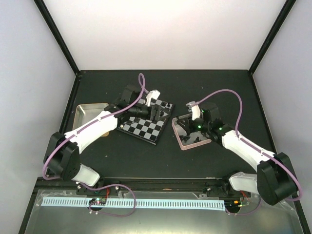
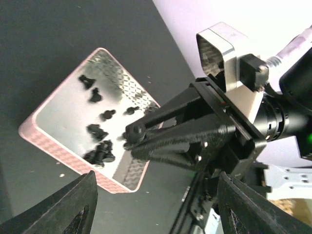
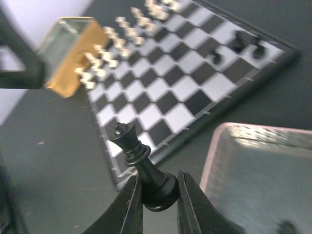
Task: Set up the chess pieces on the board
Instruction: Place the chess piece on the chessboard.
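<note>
The board (image 1: 146,127) lies mid-table and also shows in the right wrist view (image 3: 170,83). Cream pieces (image 3: 129,31) stand along its far side, and three black pieces (image 3: 239,43) stand near its right corner. My right gripper (image 3: 158,187) is shut on the base of a tall black crowned piece (image 3: 134,146), holding it tilted above the table between the board and the pink-rimmed tin (image 3: 263,165). It also appears in the top view (image 1: 187,124) and the left wrist view (image 2: 131,139). My left gripper (image 1: 156,113) hovers over the board's far right corner, open and empty (image 2: 156,214).
The pink-rimmed tin (image 2: 53,141) holds several loose black pieces (image 2: 100,151). A gold-rimmed tin (image 1: 87,114) sits left of the board and also shows in the right wrist view (image 3: 73,53). White walls close in the black table.
</note>
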Controlling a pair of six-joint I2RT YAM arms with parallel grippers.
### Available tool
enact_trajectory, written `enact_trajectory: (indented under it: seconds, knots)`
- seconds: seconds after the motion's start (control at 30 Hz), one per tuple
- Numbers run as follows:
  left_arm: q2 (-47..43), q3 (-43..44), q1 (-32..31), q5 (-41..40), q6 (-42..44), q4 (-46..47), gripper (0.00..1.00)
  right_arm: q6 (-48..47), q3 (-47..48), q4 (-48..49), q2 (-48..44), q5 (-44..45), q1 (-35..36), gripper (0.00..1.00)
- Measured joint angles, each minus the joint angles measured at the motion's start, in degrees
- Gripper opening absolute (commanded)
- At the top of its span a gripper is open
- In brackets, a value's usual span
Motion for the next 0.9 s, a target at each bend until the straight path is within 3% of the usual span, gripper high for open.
enact_trajectory:
  seconds: [0.3, 0.47, 0.63, 0.9]
  knots:
    - [2.8, 3.9, -0.1, 7.3, -0.3, -3.9, 0.56, -2.0, -0.6, 4.8, -1.3, -11.0, 2.2, 0.15]
    - [4.8, 6.4, -0.5, 7.3, 1.4, -8.1, 0.54, -2.2, -0.6, 5.2, -1.3, -12.4, 2.3, 0.15]
    - [6.7, 8.4, -1.2, 7.0, 3.4, -12.2, 0.38, -2.2, -0.6, 5.6, -1.3, -13.2, 2.3, 0.15]
    - [8.8, 10.1, -1.8, 6.9, 5.0, -14.8, 0.30, -2.2, -0.6, 5.7, -1.3, -14.2, 2.3, 0.15]
